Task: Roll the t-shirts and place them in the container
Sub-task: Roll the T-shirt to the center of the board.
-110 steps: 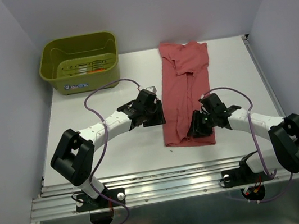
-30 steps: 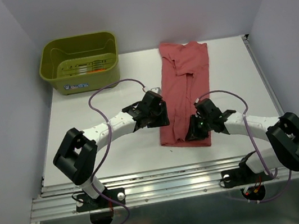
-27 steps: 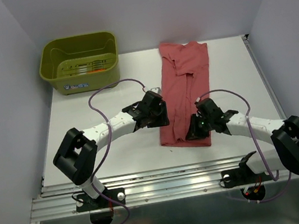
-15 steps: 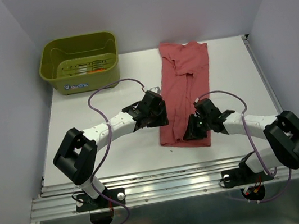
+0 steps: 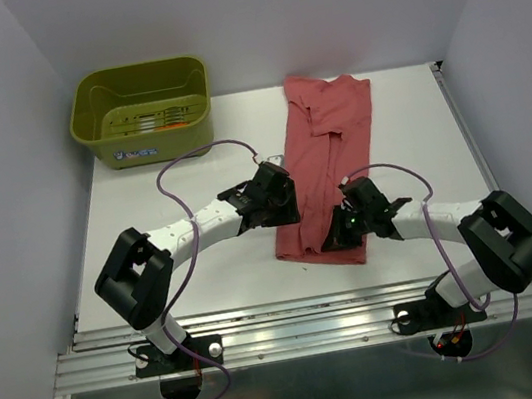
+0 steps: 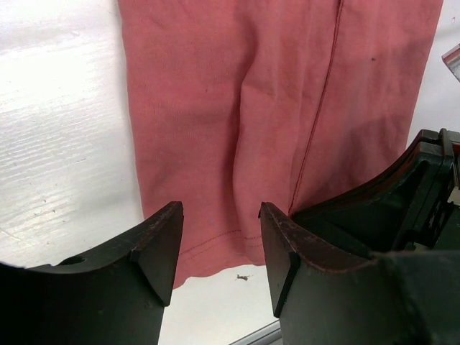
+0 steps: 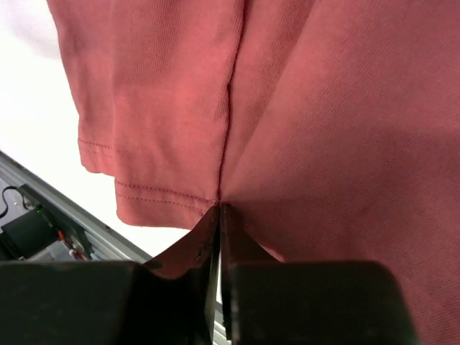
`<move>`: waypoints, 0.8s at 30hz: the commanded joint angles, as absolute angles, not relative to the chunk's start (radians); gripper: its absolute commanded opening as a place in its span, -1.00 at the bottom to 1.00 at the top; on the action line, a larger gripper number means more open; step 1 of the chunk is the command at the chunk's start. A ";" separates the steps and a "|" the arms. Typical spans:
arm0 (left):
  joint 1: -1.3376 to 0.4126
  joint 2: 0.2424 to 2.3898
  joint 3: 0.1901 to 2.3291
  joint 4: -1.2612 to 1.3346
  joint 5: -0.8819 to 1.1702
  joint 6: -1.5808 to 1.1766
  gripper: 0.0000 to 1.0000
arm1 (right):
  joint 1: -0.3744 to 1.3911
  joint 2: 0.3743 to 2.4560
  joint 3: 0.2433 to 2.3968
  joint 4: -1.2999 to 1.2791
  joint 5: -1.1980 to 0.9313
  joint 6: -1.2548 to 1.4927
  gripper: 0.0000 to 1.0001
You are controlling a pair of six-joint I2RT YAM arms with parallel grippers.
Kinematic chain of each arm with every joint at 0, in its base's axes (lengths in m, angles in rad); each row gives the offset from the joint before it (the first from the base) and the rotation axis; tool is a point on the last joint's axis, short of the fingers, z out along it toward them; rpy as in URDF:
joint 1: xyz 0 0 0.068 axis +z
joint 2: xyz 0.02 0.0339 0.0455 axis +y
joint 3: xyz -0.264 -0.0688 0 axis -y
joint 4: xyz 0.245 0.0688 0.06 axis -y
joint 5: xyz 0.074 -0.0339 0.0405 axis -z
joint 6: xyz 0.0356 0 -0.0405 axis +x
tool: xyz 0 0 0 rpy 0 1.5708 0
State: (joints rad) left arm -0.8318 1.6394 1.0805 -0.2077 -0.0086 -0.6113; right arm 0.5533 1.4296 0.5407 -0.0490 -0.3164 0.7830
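Observation:
A dusty rose t-shirt point(image 5: 326, 165) lies folded into a long strip on the white table, collar at the far end, hem toward me. My right gripper point(image 5: 337, 236) is down on the hem end; in the right wrist view its jaws point(image 7: 219, 208) are pressed together, pinching a fold of the t-shirt point(image 7: 323, 108) just above the stitched hem. My left gripper point(image 5: 286, 218) hovers at the strip's left edge. It is open point(image 6: 221, 210) with the t-shirt point(image 6: 237, 108) showing through the gap. A slim orange-red roll point(image 5: 168, 126) lies in the tub.
An olive-green tub point(image 5: 137, 83) stands at the far left corner of the table. The metal rail point(image 5: 305, 320) runs along the near edge just below the hem. The right arm's black body point(image 6: 420, 187) sits close to my left gripper's right finger. Grey walls close in both sides.
My right gripper has closed onto the cloth near the hem and shifted left, dragging the shirt's near end left with it. The left arm has held still.

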 commanded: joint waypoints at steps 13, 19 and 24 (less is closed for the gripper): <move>-0.906 1.663 1.108 -0.201 0.047 -0.581 0.14 | 0.571 1.281 0.483 -0.402 0.024 0.801 -0.99; -0.946 1.648 1.023 -0.195 0.014 -0.664 0.15 | 0.571 1.140 0.515 -0.408 0.008 0.805 -0.92; -0.950 1.559 0.953 -0.199 -0.067 -0.733 0.22 | 0.571 1.135 0.555 -0.368 -0.081 0.813 -0.57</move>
